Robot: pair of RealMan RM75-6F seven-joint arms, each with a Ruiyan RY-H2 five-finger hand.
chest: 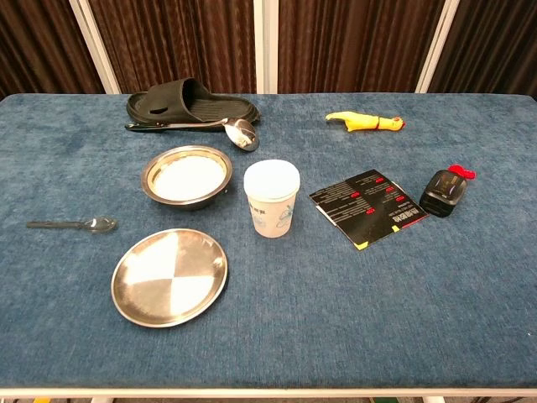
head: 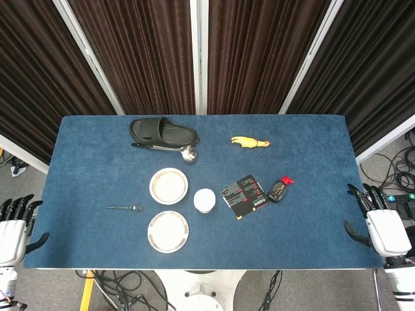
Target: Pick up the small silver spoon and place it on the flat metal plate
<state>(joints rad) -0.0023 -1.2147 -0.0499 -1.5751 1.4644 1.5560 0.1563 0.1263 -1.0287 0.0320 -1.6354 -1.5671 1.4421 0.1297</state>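
The small silver spoon (head: 124, 208) (chest: 74, 224) lies flat on the blue cloth, left of the dishes, its bowl pointing right. The flat metal plate (head: 168, 231) (chest: 170, 276) sits near the front edge, just right of the spoon. My left hand (head: 14, 228) hangs off the table's left edge, fingers apart, holding nothing. My right hand (head: 379, 225) hangs off the right edge, likewise open. Neither hand shows in the chest view.
A metal bowl (head: 168, 186) (chest: 186, 175) sits behind the plate. A white paper cup (head: 204, 200) (chest: 272, 198), a black booklet (head: 244, 195), a small black bottle with a red cap (head: 279, 190), a yellow toy (head: 249, 142), a black slipper (head: 162, 131) and a large ladle (head: 170, 151) lie further back.
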